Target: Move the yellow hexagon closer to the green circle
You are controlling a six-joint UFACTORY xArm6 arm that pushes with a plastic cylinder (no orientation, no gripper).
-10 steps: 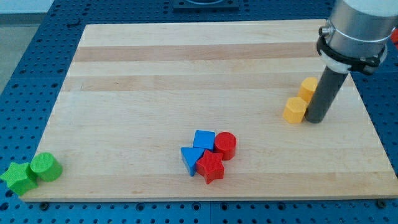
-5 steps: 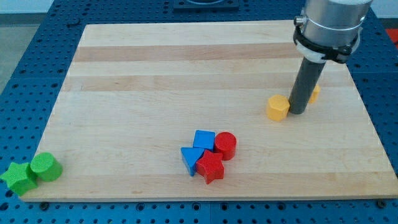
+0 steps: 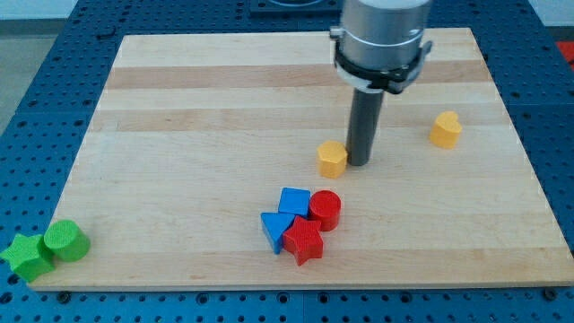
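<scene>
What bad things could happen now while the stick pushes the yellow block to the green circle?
1. My tip touches the yellow hexagon on its right side only, so the hexagon might slip off sideways.
2. The blue cube and red cylinder sit just below the hexagon; a low push could knock them.
3. The green circle sits at the board's bottom-left corner beside the green star; a hard push might shove them off.

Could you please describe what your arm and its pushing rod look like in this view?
My arm ends in a wide, light grey metallic cylinder, ringed at its base by a black collar. Below it hangs a straight, dark grey rod, ending at my tip. No cables or markings show.
</scene>
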